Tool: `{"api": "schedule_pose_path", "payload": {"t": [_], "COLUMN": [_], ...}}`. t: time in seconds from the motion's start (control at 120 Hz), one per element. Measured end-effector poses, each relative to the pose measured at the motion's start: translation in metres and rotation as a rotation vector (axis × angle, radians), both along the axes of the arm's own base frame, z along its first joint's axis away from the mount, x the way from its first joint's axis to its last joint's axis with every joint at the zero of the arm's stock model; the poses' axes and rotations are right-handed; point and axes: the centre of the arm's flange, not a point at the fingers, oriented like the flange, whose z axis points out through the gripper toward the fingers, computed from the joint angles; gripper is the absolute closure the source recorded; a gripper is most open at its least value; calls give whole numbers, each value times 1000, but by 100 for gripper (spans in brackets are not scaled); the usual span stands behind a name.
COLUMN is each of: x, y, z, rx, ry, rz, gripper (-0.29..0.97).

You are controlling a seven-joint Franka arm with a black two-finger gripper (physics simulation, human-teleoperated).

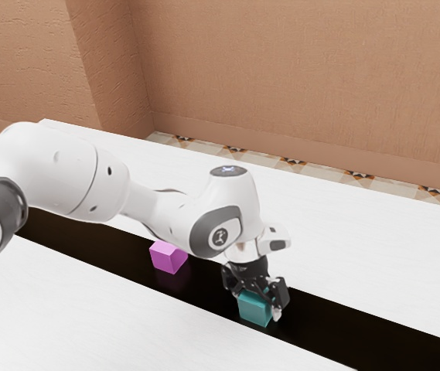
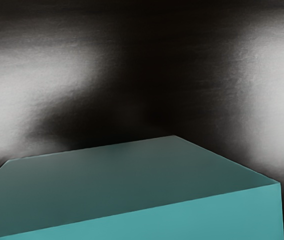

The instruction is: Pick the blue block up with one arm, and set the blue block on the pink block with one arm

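The blue block (image 1: 254, 311), teal in colour, sits on the dark strip of the table at the front right. My gripper (image 1: 257, 297) is straight down over it, one black finger against each side of its upper part, shut on it. In the wrist view the blue block (image 2: 132, 195) is large and close under my hand, with the dark surface beyond it. The pink block (image 1: 167, 256) rests on the same dark strip, toward the exterior view's left of the blue block, about two block widths away and untouched.
White table surfaces (image 1: 343, 224) run along both sides of the dark strip (image 1: 328, 325). My white arm (image 1: 127, 193) reaches in from the exterior view's left, passing above and behind the pink block. A brown wall stands behind the table.
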Motion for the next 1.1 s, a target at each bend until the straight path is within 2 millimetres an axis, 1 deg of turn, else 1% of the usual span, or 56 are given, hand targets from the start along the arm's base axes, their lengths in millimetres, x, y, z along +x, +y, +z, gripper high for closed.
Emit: {"api": "schedule_pose_path", "payload": {"t": [0.067,0.133,0.208,0.283,0.308,0.35,0.4,0.45,0.5,0.55,0.608,0.692,0.792,0.883,0.975,1.033,1.1], "x": [0,1,2,3,4,6,9,14,19,25,30,25,21,10,3,1,0], "y": [1,2,2,4,5,6,9,18,32,54,84,125,162,199,233,244,246], "z": [-1,1,3,6,10,20,39,55,69,85,107,128,148,152,150,148,144], "rx": [1,16,40,59,63,69,80,89,100,109,124,144,162,182,195,200,202], "ry": [1,-13,-31,-47,-56,-76,-115,-145,-169,-195,-225,-241,-245,-222,-197,-185,-173], "rz": [-4,-26,-55,-72,-74,-78,-85,-78,-59,-23,27,93,162,229,291,314,319], "gripper": [8,19,26,30,28,31,34,34,34,34,34,33,33,33,32,32,32]}}
